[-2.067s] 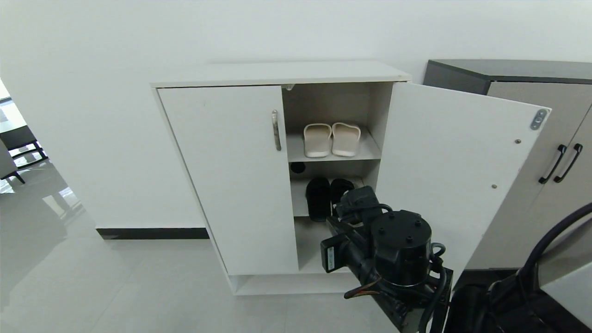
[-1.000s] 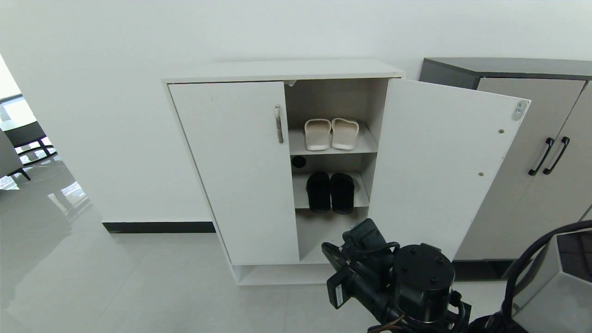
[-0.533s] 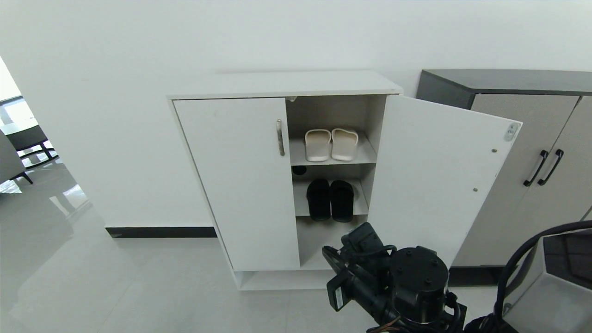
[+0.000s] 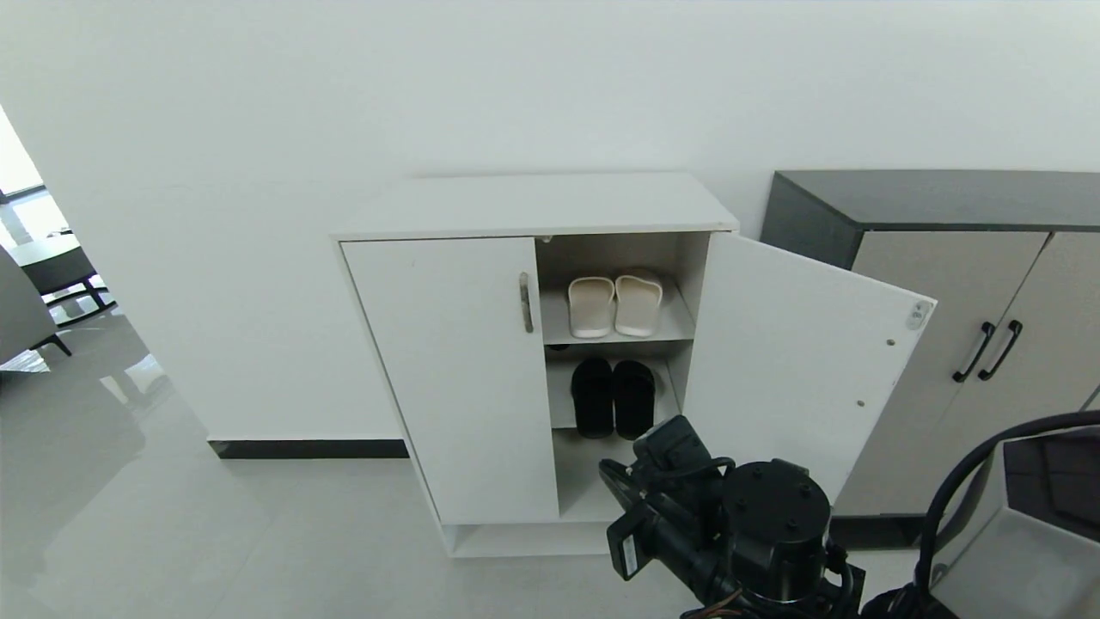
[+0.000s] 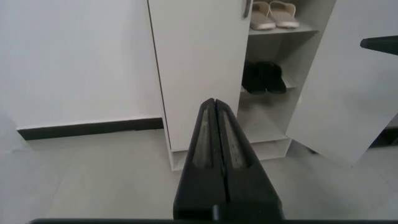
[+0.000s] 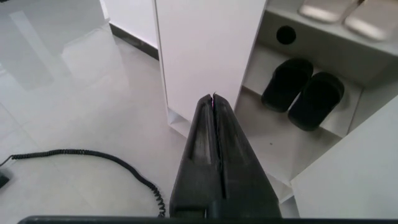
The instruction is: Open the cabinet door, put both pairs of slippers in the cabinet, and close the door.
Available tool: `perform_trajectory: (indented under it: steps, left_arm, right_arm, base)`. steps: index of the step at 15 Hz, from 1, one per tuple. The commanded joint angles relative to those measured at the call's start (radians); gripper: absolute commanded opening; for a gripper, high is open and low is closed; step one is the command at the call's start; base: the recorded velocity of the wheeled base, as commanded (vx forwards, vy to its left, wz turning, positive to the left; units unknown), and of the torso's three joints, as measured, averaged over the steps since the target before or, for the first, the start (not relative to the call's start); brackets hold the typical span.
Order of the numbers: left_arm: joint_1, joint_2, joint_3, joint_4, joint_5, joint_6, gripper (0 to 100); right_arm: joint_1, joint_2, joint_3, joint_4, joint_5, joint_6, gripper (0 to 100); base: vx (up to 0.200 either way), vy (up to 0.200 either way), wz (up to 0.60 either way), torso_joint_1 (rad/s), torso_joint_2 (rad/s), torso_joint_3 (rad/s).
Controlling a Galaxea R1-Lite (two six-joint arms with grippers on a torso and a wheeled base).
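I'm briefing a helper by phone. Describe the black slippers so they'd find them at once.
Find the white cabinet against the wall, its right door open. The black slippers sit side by side on the middle shelf, under the cream pair; only they are dark.

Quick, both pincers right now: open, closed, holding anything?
Left pincer: closed, holding nothing.
Right pincer: closed, holding nothing.

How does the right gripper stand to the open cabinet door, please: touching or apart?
Apart. In the right wrist view, the right gripper, fingers shut, hangs in free air; bare bottom shelf shows between it and the open door.
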Motion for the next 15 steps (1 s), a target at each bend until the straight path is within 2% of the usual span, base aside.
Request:
perform_trajectory:
  steps: [1,15]
  left_arm:
    - [0.0,0.001,0.0,-0.001,0.0,-0.001,0]
    - [0.0,0.0,0.0,-0.001,0.0,-0.001,0]
  right_arm:
    - [0.0,0.003,-0.001,0.0,0.0,0.0,0]
    - [0.0,0.011,-0.002,-0.014,0.002,0.004,0]
  base:
    - [0.0,0.0,0.0,0.217,-0.48,-0.281]
    - [0.0,0.0,0.0,0.247,-0.54,-0.295]
